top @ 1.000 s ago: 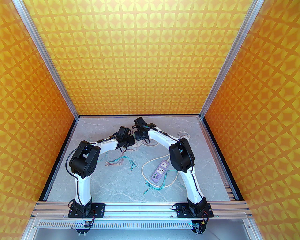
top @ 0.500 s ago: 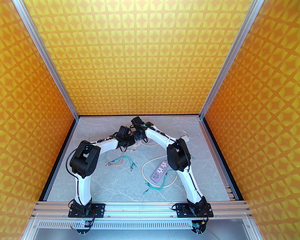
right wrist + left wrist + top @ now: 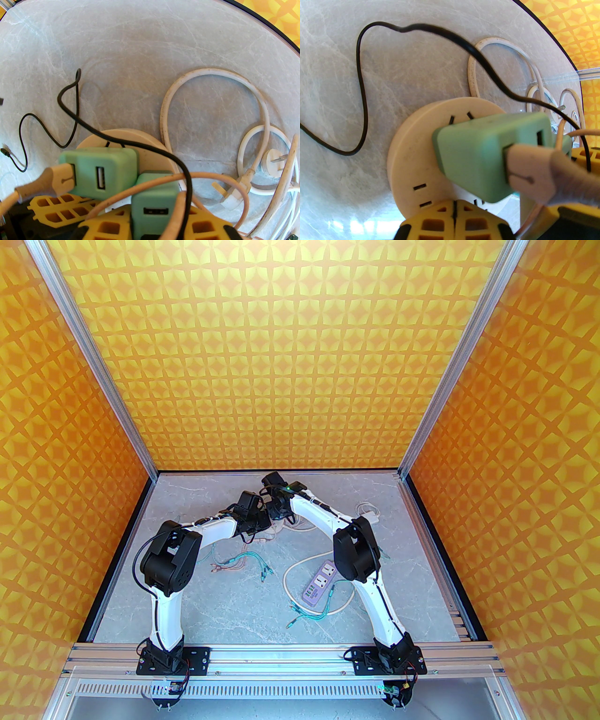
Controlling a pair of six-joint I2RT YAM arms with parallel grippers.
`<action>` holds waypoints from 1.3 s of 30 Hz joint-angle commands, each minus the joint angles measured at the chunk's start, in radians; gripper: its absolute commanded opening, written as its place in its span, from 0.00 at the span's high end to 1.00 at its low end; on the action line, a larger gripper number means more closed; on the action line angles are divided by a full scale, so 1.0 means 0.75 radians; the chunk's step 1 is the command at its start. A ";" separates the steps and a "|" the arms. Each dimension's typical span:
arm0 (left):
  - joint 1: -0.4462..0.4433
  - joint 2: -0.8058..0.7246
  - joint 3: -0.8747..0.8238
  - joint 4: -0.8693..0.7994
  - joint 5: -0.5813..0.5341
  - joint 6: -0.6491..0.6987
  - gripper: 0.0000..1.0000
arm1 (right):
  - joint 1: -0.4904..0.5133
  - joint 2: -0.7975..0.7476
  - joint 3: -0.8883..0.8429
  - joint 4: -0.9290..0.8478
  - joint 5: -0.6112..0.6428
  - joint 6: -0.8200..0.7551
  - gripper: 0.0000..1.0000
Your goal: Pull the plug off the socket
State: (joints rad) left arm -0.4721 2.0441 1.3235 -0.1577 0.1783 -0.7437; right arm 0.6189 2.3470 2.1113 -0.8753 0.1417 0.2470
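Top view: high behind the arm bases (image 3: 161, 657), looking down and forward over the whole worktop (image 3: 243, 610) to its far edge.
Left wrist: very near, low beside the socket (image 3: 410, 150), facing the far right corner.
Right wrist: near, above the socket, facing the far edge.
Shared: both wrists see socket, plug (image 3: 478, 152), black cable (image 3: 361, 93).

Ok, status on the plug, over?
Left fingers shut, at round socket rim. Right fingers shut on near green plug. Black cable, beige cable draped across it.
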 commanded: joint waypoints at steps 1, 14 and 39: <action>-0.046 0.191 -0.092 -0.239 -0.025 0.028 1.00 | -0.011 -0.088 -0.068 0.049 -0.265 0.037 0.78; -0.053 0.220 -0.056 -0.258 -0.021 0.030 1.00 | 0.143 -0.009 0.093 -0.051 -0.191 0.012 0.77; -0.068 0.239 -0.051 -0.249 -0.013 0.030 1.00 | 0.049 -0.077 0.044 -0.071 -0.185 0.025 0.77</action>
State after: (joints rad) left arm -0.4850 2.0712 1.3567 -0.1722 0.1711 -0.7311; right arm 0.6285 2.3657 2.1746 -0.9562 0.1913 0.2611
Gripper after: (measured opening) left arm 0.049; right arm 0.278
